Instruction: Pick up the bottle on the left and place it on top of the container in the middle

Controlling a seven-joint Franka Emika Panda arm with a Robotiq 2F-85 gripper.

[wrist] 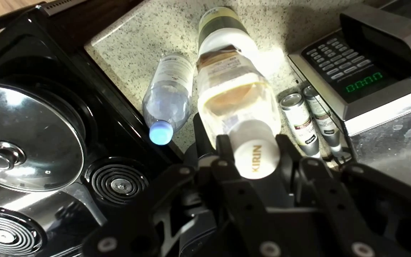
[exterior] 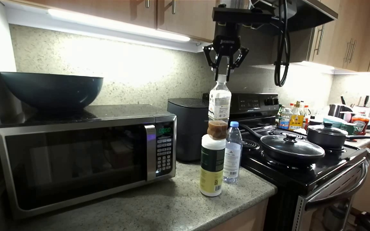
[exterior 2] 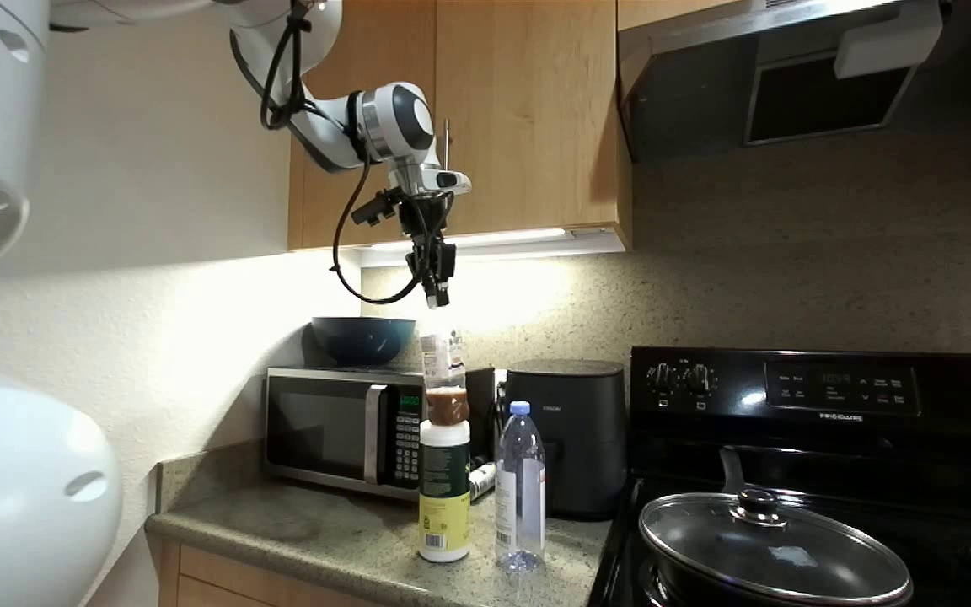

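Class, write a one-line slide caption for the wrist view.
Gripper clasping a KIRIN bottle by its white cap over a jar, a blue-capped bottle standing alongside.

a blue bowl (exterior: 51,90) is set on the microwave (exterior: 82,160), beside which two small cylinders (wrist: 300,125) are seen in the wrist view. a black appliance (exterior 2: 568,447) and an upright, blue-capped water bottle (exterior 2: 521,493) are placed on the countertop (exterior: 153,205). on the stove (exterior: 287,183), a lidded pan (exterior: 289,151) and a lidded pot (exterior: 327,137) are set; beyond them, condiment bottles (exterior: 296,120) are grouped.
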